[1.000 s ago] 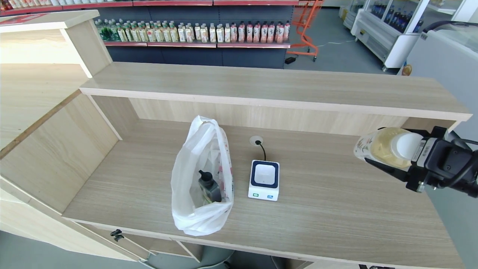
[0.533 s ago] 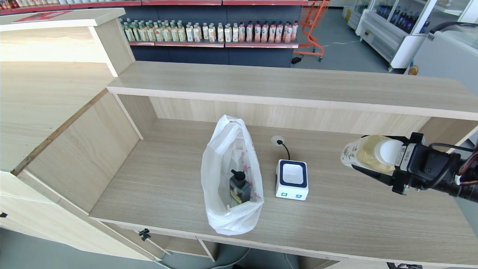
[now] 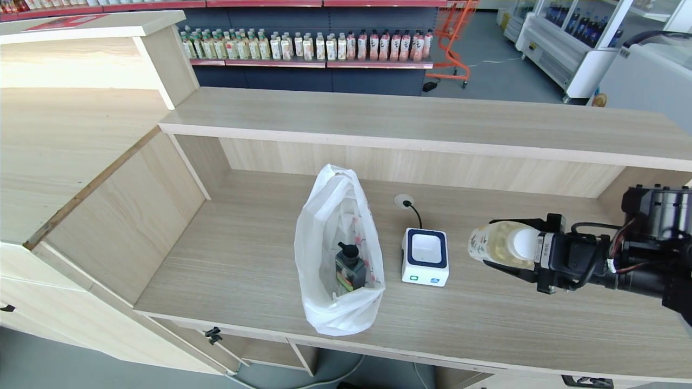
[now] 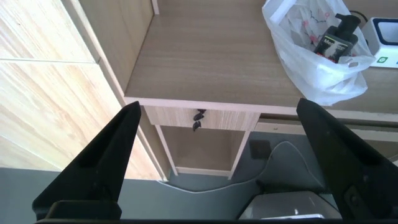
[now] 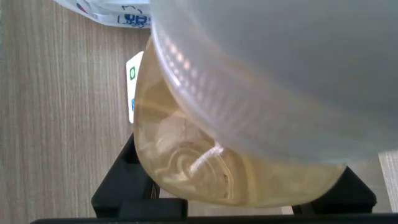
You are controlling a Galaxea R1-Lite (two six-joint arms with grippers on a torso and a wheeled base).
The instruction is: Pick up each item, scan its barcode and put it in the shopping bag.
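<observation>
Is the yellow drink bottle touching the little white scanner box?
Apart. The head view shows bare counter between the drink bottle, held sideways by the right end effector, and the barcode scanner.

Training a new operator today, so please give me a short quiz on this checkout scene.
1. True or false: the right gripper holds a pale yellow drink bottle.
2. What is in the shopping bag? A) dark pump bottle B) can C) nothing.
3. Fill in: the scanner stands on the bag's ____ side, by the robot's own sides.
Key: 1 true; 2 A; 3 right.
</observation>
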